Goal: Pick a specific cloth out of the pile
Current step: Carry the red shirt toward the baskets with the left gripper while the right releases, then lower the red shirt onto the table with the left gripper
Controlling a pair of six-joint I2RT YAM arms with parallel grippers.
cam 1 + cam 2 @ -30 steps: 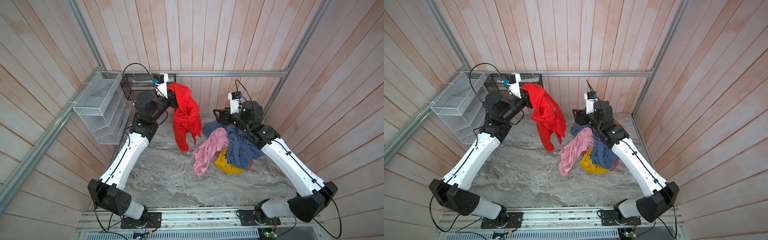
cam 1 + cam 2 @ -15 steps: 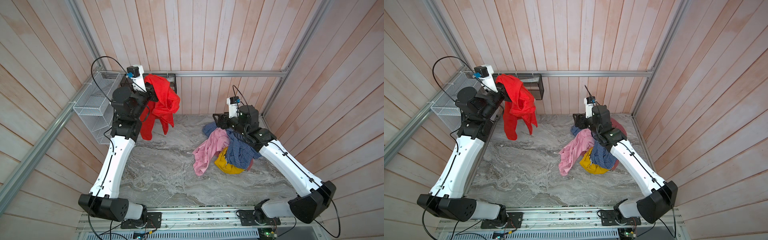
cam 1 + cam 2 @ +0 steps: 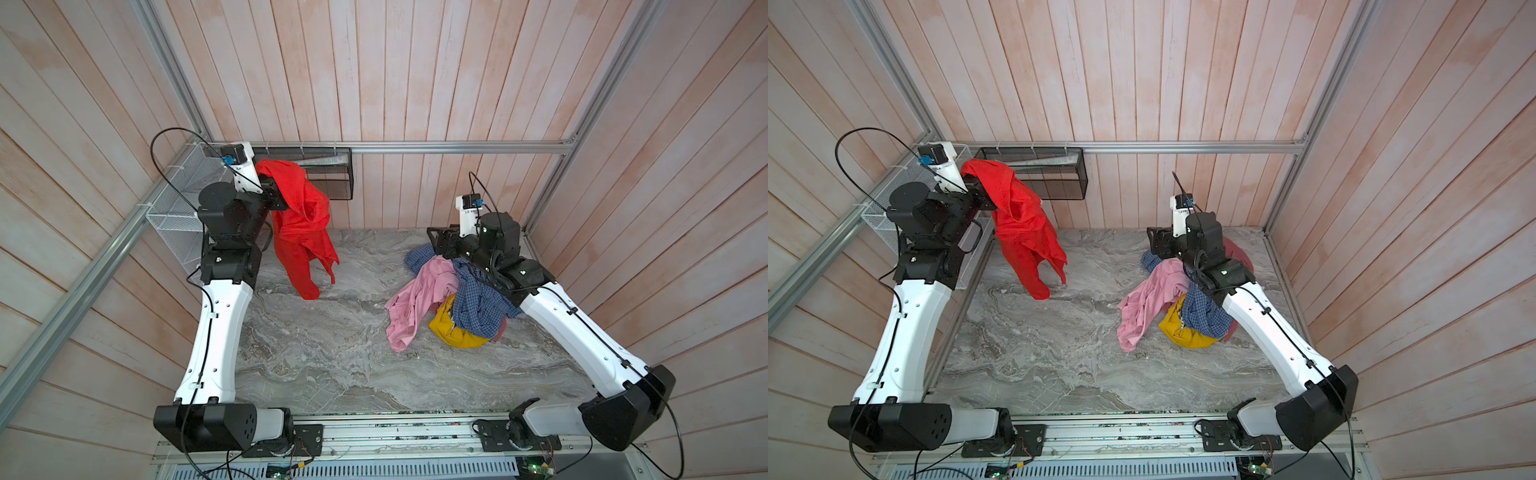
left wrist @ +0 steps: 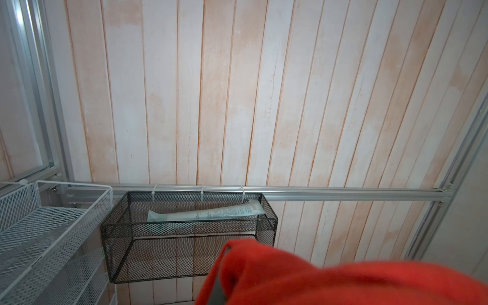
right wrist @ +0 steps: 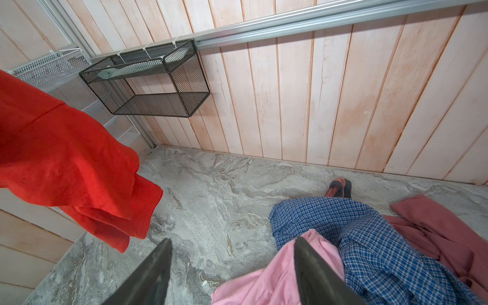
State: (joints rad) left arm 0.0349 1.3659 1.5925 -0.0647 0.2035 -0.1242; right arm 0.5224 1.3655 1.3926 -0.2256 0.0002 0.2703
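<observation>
The bright red cloth (image 3: 305,224) (image 3: 1025,232) hangs in the air at the back left, clear of the pile, with my left gripper (image 3: 279,195) (image 3: 984,195) shut on its upper edge. Its lower end dangles close to the table. In the left wrist view the cloth (image 4: 343,285) covers the jaws. The pile (image 3: 457,299) (image 3: 1183,307) lies at the right: a light pink top (image 5: 277,277), a blue checked shirt (image 5: 369,237), a mustard piece (image 3: 455,332) and a dusty rose cloth (image 5: 435,229). My right gripper (image 3: 434,241) (image 5: 232,240) stands open well above the pile's back edge, holding nothing.
A black mesh basket (image 3: 332,174) (image 4: 184,237) with a pale tube (image 4: 206,212) hangs on the back wall behind the red cloth. A white wire rack (image 3: 178,208) fills the back left corner. Marble table (image 3: 332,353) between cloth and pile.
My left arm has swung the red cloth from the table's middle back and left towards the corner baskets, away from the pile. The right arm has hardly moved.
</observation>
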